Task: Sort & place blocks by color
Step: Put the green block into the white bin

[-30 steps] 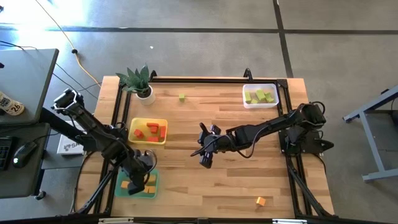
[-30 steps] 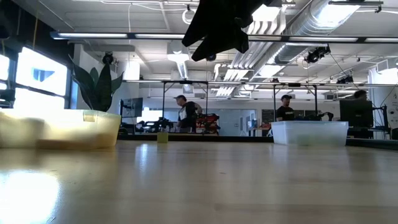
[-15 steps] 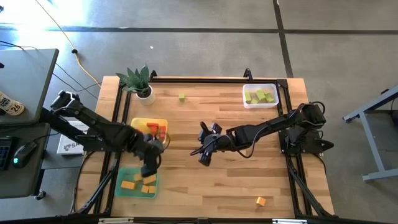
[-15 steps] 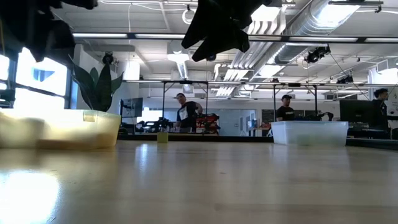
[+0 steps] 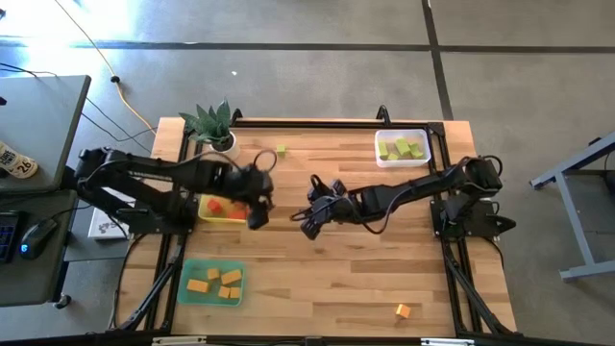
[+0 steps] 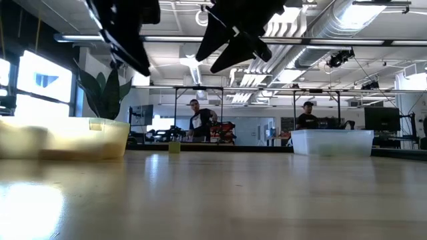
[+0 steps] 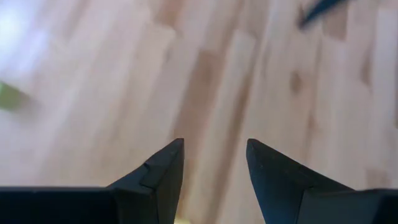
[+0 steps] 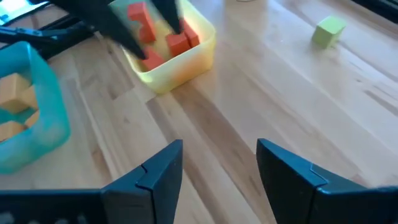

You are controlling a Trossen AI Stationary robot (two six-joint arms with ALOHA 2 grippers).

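Observation:
My left gripper hangs open and empty above the table, just right of the yellow tray that holds red blocks. My right gripper hangs open and empty over the table's middle, pointing toward the yellow tray. A green tray at the near left holds orange blocks. A clear tray at the far right holds light green blocks. One green block lies loose on the table at the far side. One orange block lies loose near the front right edge.
A potted plant stands at the far left corner. My left arm reaches across above the yellow tray and hides part of it. Bare wood lies between the two grippers and toward the near edge. People stand in the room behind the table.
My left gripper has swung from above the green tray at the near left toward the far side and the right, turning as it went, and now hangs beside the yellow tray's right edge. My right gripper has shifted slightly toward the far edge and rolled a little.

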